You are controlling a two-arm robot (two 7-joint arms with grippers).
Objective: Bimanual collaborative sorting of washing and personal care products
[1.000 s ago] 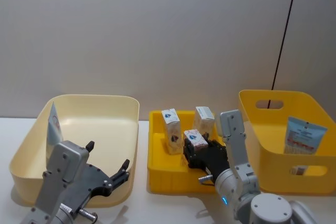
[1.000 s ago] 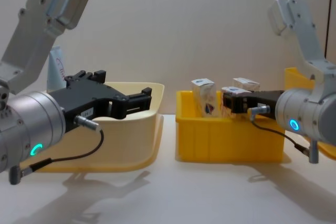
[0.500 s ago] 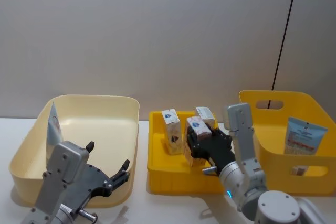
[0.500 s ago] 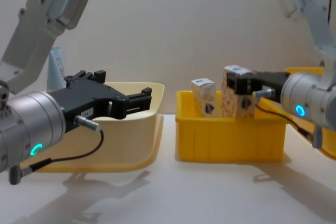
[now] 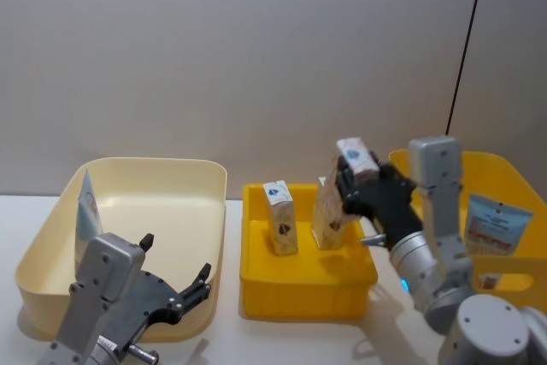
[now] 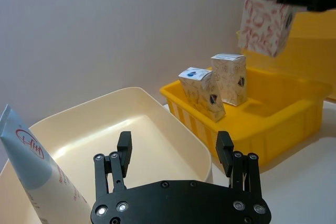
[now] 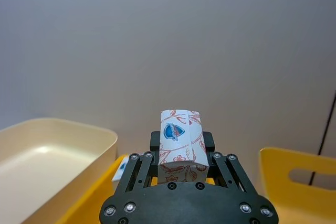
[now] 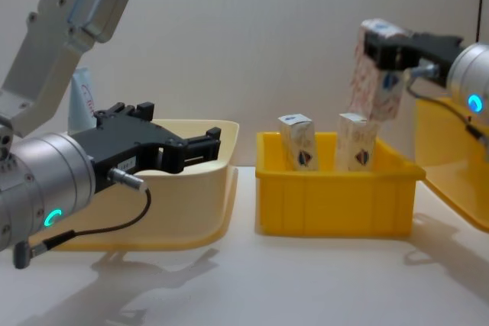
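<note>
The lifted carton (image 8: 376, 74) sits between the fingers of the right gripper (image 5: 363, 179), held by its top end with the rest of its body hanging below and ahead of the jaws. It is in the air above the small yellow tray (image 5: 305, 284), over the tray's right part and clear of the two cartons still standing inside. The right gripper is closed tight on that carton, one finger on each narrow side, as the right wrist view shows (image 7: 180, 145). The carton's long axis runs roughly up and down but leans, the gripped top tipped toward the tall yellow bin (image 5: 513, 284) to the right of the tray and the free bottom end pointing down toward the tray.

In the tray, a second carton (image 8: 299, 142) stands left of centre, leaning a little, and a third carton (image 8: 356, 141) stands upright to its right, directly below the lifted one. A tube (image 5: 492, 220) lies against the inside wall of the tall yellow bin, its printed face outward; which end is up is hard to judge.

The left gripper (image 6: 174, 150) hovers at the near rim of the cream bin (image 5: 162, 190), left of the tray, its jaws spread wide and holding nothing. Another tube (image 6: 37, 169) leans against the cream bin's far left wall, long axis near upright, flat crimped end up.
</note>
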